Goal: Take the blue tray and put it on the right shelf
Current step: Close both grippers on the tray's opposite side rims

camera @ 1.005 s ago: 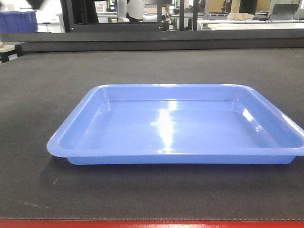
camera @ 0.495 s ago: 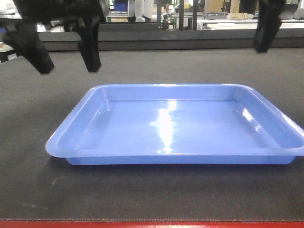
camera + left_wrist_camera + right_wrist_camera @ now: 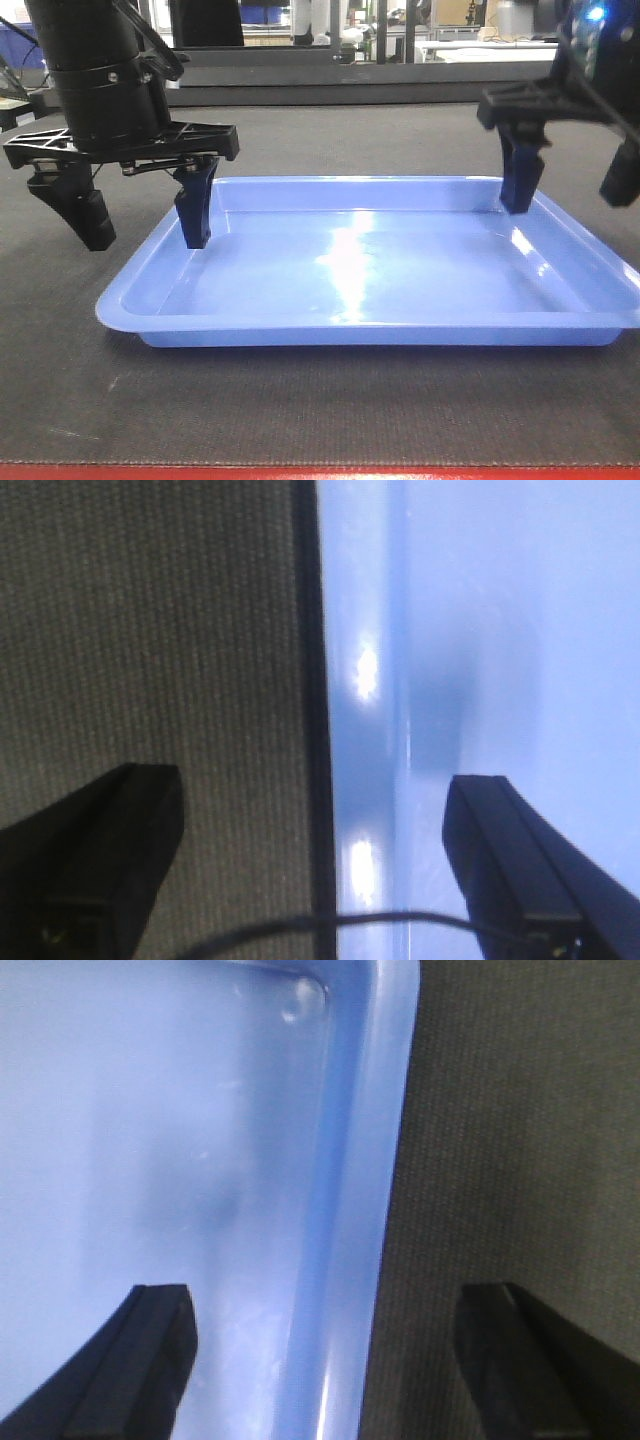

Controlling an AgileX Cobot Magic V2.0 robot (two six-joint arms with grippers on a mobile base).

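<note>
The blue tray (image 3: pixel 360 265) lies flat on the dark mat, wide and glossy. My left gripper (image 3: pixel 148 225) is open and straddles the tray's left rim, one finger inside the tray, one outside over the mat. The left wrist view shows that rim (image 3: pixel 345 710) between the two fingers. My right gripper (image 3: pixel 570 195) is open and straddles the right rim near the far corner, one finger inside. The right wrist view shows the rim (image 3: pixel 365 1210) between its fingers. Neither gripper touches the rim. The right shelf is out of view.
The dark ribbed mat (image 3: pixel 300 400) covers the table, with a red table edge (image 3: pixel 320 472) at the front. A dark rail (image 3: pixel 350 92) runs along the back, with workshop furniture behind it.
Both arms have come down from above into view. Their open fingers have dropped from well above the tray to either side of its left and right rims. The tray has not moved.
</note>
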